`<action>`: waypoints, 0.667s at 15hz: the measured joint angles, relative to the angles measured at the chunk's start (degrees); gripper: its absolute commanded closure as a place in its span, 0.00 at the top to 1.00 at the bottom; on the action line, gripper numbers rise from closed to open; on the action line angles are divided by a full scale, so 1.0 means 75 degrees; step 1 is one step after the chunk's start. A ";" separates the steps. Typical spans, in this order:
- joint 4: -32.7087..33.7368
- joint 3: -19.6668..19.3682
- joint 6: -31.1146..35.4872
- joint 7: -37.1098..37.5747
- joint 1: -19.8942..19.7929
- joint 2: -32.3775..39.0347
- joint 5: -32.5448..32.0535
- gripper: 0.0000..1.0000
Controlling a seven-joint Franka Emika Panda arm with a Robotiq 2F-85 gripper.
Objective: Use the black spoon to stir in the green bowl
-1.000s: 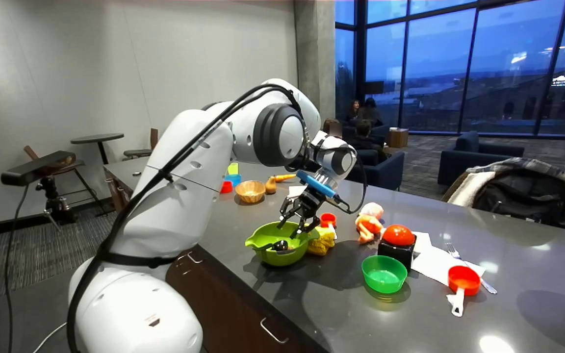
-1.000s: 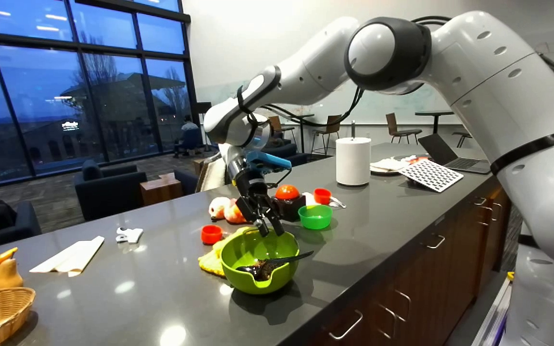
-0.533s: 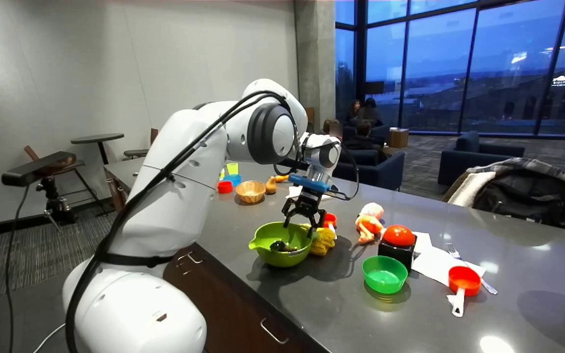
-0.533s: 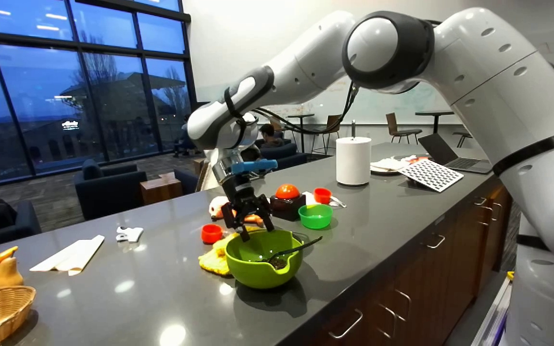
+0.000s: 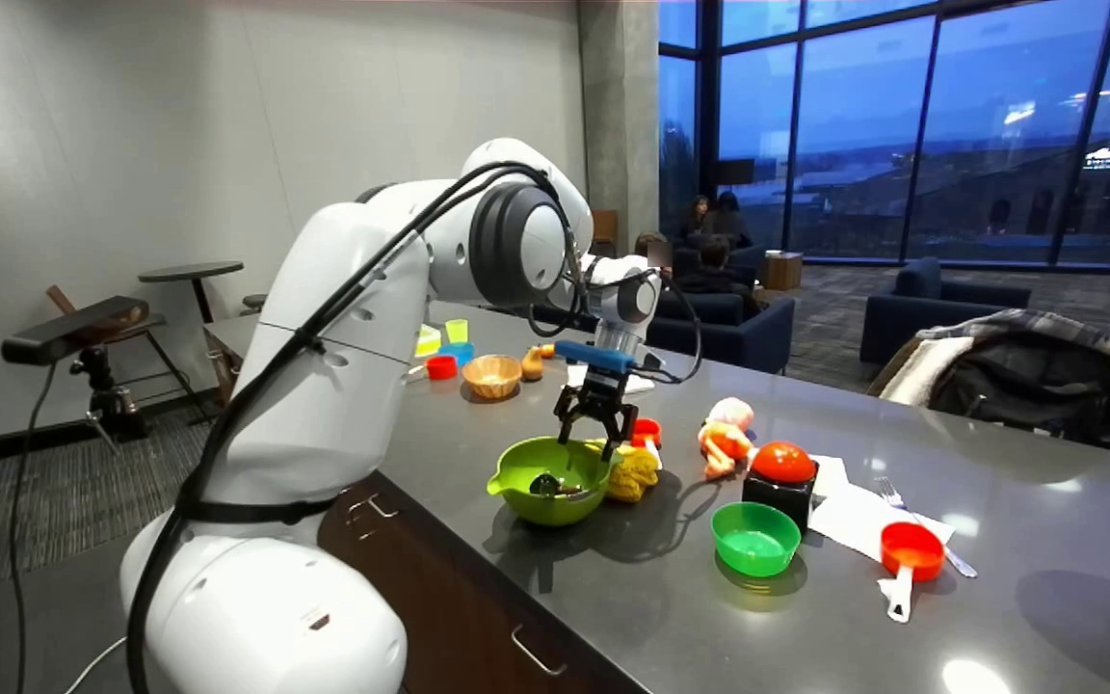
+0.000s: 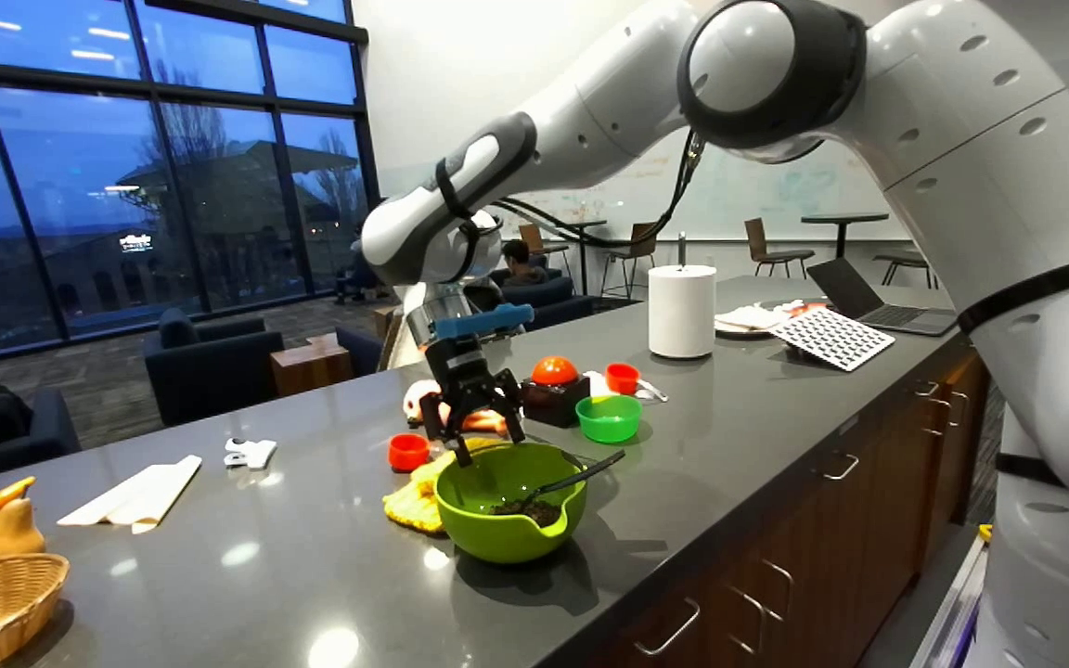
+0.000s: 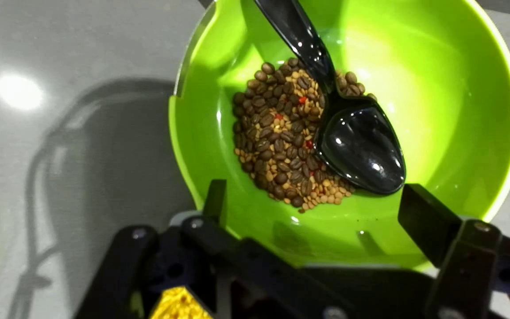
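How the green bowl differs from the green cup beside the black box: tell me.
Size: the green bowl is larger than the green cup.
Colour: the green bowl is yellowish lime, the green cup a bluer green.
Rim: the green bowl has a spout; the green cup looks plainly round.
Both are open-topped and upright on the counter.

The spoon (image 7: 348, 128) lies in the bowl (image 6: 497, 541) on the counter (image 6: 238, 603).

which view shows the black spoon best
The wrist view: the black spoon looms largest, its whole scoop clear, though the top edge cuts off its handle. An exterior view shows the handle reaching past the rim of the green bowl; an exterior view, only a small dark part.
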 measured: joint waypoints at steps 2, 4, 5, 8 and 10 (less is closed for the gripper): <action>-0.0100 0.0000 0.0043 0.0141 0.0057 -0.0180 -0.0099 1.00; -0.0154 0.0001 0.0055 0.0280 0.0122 -0.0309 -0.0144 1.00; -0.0186 0.0001 0.0055 0.0403 0.0147 -0.0361 -0.0144 1.00; -0.0435 -0.0027 0.0054 0.1100 0.0210 -0.0589 -0.0170 1.00; -0.0748 -0.0073 0.0025 0.1666 0.0252 -0.0846 -0.0270 1.00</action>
